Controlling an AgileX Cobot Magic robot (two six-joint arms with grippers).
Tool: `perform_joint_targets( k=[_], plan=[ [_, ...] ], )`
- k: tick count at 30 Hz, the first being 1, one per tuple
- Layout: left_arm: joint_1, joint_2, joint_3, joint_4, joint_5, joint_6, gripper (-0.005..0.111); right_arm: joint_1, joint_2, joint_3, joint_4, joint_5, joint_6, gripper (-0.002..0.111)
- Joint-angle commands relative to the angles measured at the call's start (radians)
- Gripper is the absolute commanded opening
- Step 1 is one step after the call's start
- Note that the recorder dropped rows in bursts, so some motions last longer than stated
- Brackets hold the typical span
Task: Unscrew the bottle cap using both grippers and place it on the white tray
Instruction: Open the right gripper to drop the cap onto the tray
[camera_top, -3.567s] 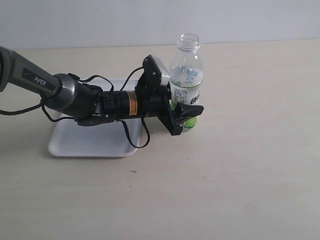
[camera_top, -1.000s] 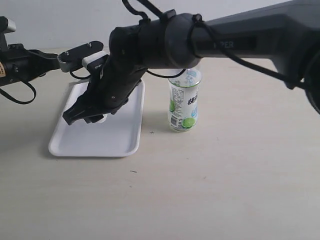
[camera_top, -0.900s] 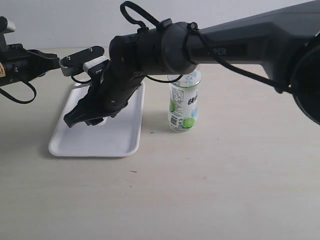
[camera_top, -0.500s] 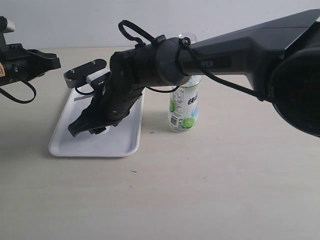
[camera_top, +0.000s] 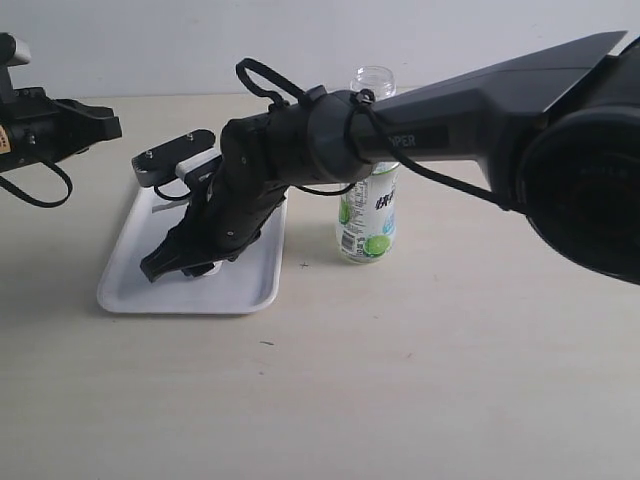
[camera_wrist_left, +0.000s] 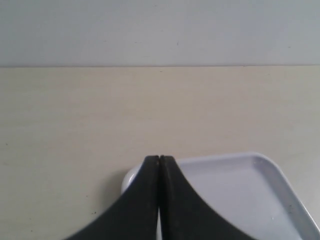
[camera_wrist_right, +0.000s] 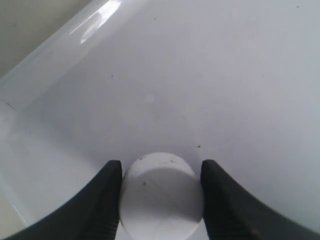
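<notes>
The bottle cap (camera_wrist_right: 161, 196) is a small round white plastic piece, seen top up in the right wrist view, with a smooth, slightly domed face and a few tiny dark specks near its edge. Its ribbed side cannot be made out from here. It sits between the two black fingers (camera_wrist_right: 107, 200) of the right claw (camera_wrist_right: 161, 166), which press against it from either side, so the claw is narrowed onto the cap and holding it. The cap is low over the floor of the white tray (camera_wrist_right: 225, 75); whether it touches the tray I cannot tell.

In the exterior view the right claw (camera_top: 165, 264) reaches across the middle and angles down into the tray (camera_top: 130, 288), and the cap itself is partly hidden behind the fingers. The tray lies flat on the pale worktop (camera_top: 450, 380), with rounded corners and a low rim.

The bottle (camera_top: 369, 210) stands upright on the worktop just beside the tray, its clear neck uncapped and its green-and-white label facing the camera.

The left claw (camera_top: 106, 127) is off the tray's far corner, its fingers (camera_wrist_left: 145, 200) pressed together with nothing between them.
</notes>
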Motion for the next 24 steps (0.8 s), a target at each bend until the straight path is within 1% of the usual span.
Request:
perform_joint_targets(
  k=[1, 6, 8, 10, 14, 18, 19, 21, 24],
  plan=[
    [0.002, -0.009, 0.003, -0.008, 0.003, 0.01, 0.0, 0.002, -0.003, 0.0, -0.009, -0.012, 0.0, 0.0],
    [0.002, -0.009, 0.003, -0.004, 0.003, 0.01, 0.0, 0.002, -0.004, 0.0, -0.009, -0.012, 0.0, 0.0],
    [0.002, -0.009, 0.003, -0.004, 0.003, 0.01, 0.0, 0.002, -0.004, 0.0, -0.009, -0.012, 0.0, 0.002],
    [0.002, -0.009, 0.003, -0.004, 0.003, 0.01, 0.0, 0.002, -0.004, 0.0, -0.009, -0.011, 0.0, 0.008],
    [0.002, -0.009, 0.003, -0.004, 0.003, 0.01, 0.0, 0.002, -0.004, 0.0, -0.009, -0.011, 0.0, 0.024],
    [0.002, -0.009, 0.003, -0.004, 0.003, 0.01, 0.0, 0.002, -0.004, 0.0, -0.007, -0.011, 0.0, 0.044],
    [0.002, -0.009, 0.003, -0.004, 0.003, 0.01, 0.0, 0.002, -0.004, 0.0, -0.007, -0.011, 0.0, 0.048],
    [0.002, -0.009, 0.003, -0.005, -0.001, 0.01, 0.0, 0.002, -0.004, 0.0, -0.007, -0.011, 0.0, 0.053],
    [0.002, -0.009, 0.003, -0.005, -0.004, 0.01, 0.0, 0.002, -0.006, 0.0, -0.007, -0.011, 0.0, 0.057]
  ],
)
